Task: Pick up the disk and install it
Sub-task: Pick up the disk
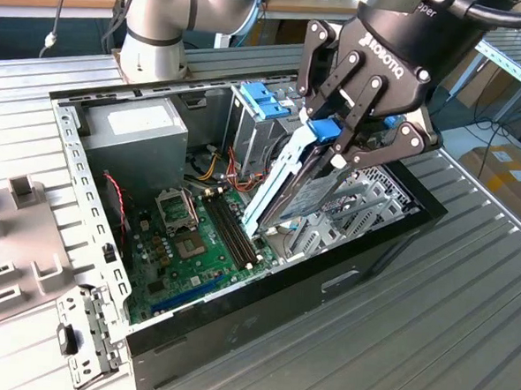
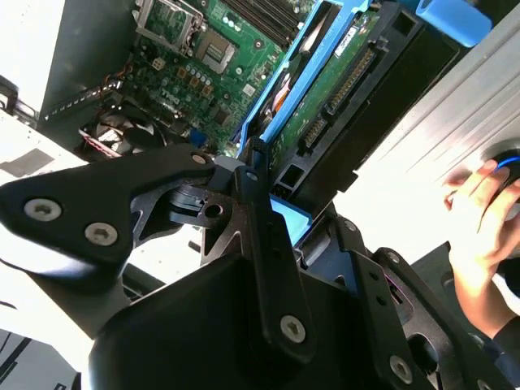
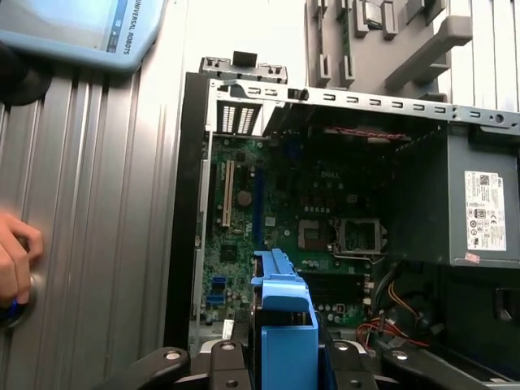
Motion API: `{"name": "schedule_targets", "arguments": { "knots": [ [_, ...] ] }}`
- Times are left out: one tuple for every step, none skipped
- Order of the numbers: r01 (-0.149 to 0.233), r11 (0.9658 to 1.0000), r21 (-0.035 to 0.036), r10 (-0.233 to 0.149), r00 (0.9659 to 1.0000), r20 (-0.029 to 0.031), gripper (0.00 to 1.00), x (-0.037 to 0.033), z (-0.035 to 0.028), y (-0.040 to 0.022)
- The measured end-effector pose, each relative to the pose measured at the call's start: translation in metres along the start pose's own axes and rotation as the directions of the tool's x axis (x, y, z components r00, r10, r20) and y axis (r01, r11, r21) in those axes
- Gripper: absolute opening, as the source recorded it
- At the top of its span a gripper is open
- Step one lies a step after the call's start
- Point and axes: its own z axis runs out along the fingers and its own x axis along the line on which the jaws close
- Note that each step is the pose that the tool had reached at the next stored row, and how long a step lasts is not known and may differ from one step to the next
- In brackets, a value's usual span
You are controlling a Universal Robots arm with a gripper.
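Observation:
My gripper point(image 1: 337, 136) is shut on the disk point(image 1: 307, 187), a flat silver drive with blue rails along its sides. It hangs tilted, its low end dipping into the open computer case point(image 1: 326, 283) above the drive cage at the exterior view's right. In the second wrist view the disk's green circuit-board underside point(image 2: 341, 89) and a blue rail point(image 2: 302, 71) run away from the black fingers point(image 2: 262, 213). In the first wrist view the blue carrier end point(image 3: 284, 321) sits between the finger links, over the motherboard point(image 3: 309, 236).
The grey power supply point(image 1: 136, 134) fills the case's far left corner. A bare blue bracket point(image 1: 259, 99) stands in the bay behind the disk. A person's hand point(image 2: 479, 219) rests on the table beside the case. A grey cover panel point(image 1: 9, 259) lies at the exterior view's left.

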Motion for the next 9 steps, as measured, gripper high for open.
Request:
{"name": "schedule_targets", "arguments": {
  "knots": [
    [0.0, 1.0, -0.0016, 0.0, 1.0, 0.0043, 0.37, 0.0001, -0.0008, -0.0026],
    [0.001, 1.0, -0.0041, -0.001, 1.0, 0.008, 0.37, 0.0006, -0.0013, -0.0059],
    [0.001, 1.0, -0.0078, -0.001, 0.9999, 0.012, 0.37, 0.0017, -0.0021, -0.011],
    [0.001, 1.0, -0.0095, -0.001, 0.9999, 0.0141, 0.37, 0.0023, -0.0025, -0.0135],
    [0.001, 0.9999, -0.0107, -0.001, 0.9999, 0.0153, 0.37, 0.0027, -0.0028, -0.0152],
    [0.001, 0.9999, -0.0131, -0.001, 0.9999, 0.0171, 0.37, 0.0035, -0.0033, -0.0184],
    [0.001, 0.9999, -0.0146, -0.001, 0.9998, 0.0181, 0.37, 0.0041, -0.0036, -0.0203],
    [0.001, 0.9999, -0.0161, 0.0, 0.9998, 0.0184, 0.37, 0.0046, -0.0039, -0.0219],
    [0.0, 0.9998, -0.0178, 0.0, 0.9998, 0.0187, 0.37, 0.0053, -0.0043, -0.024]
  ]
}}
